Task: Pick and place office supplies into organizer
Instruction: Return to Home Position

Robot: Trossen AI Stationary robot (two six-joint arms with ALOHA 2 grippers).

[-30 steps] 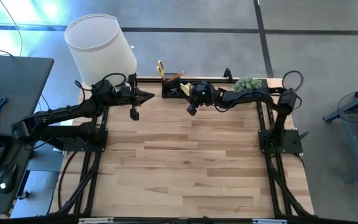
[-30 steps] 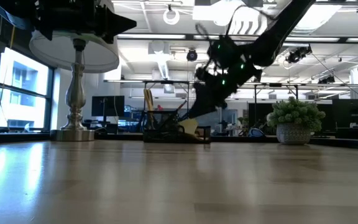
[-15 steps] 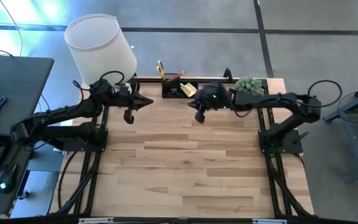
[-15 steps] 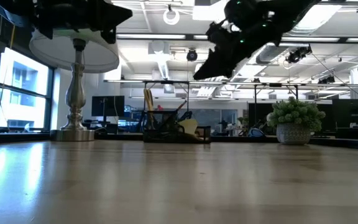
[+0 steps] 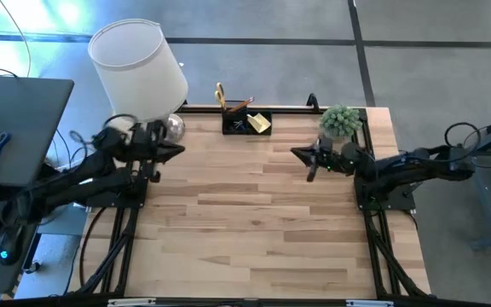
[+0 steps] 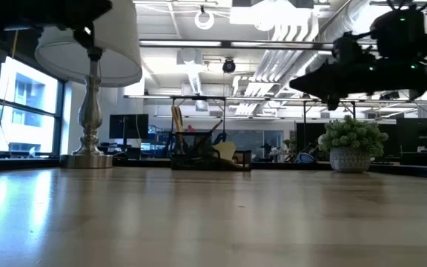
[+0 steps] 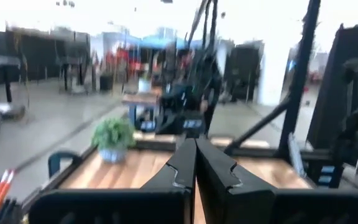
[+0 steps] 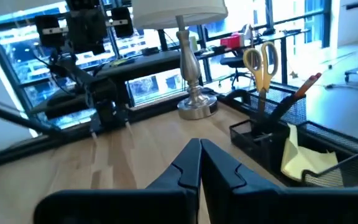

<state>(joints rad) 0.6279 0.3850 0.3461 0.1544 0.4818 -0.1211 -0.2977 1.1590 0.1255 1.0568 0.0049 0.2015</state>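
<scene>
Back from the organizer (image 5: 239,125), right gripper (image 5: 300,154) and left gripper (image 5: 177,150) have withdrawn, both closed, empty; sticky notes (image 5: 260,124) sit inside, so sorting looks done.

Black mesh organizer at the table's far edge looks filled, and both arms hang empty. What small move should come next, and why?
Probably fold each arm back toward its own base to rest. The yellow sticky-note pad already sits in the black mesh organizer with the orange-handled scissors, and the left gripper and right gripper hover apart from it with fingers shut on nothing.
</scene>
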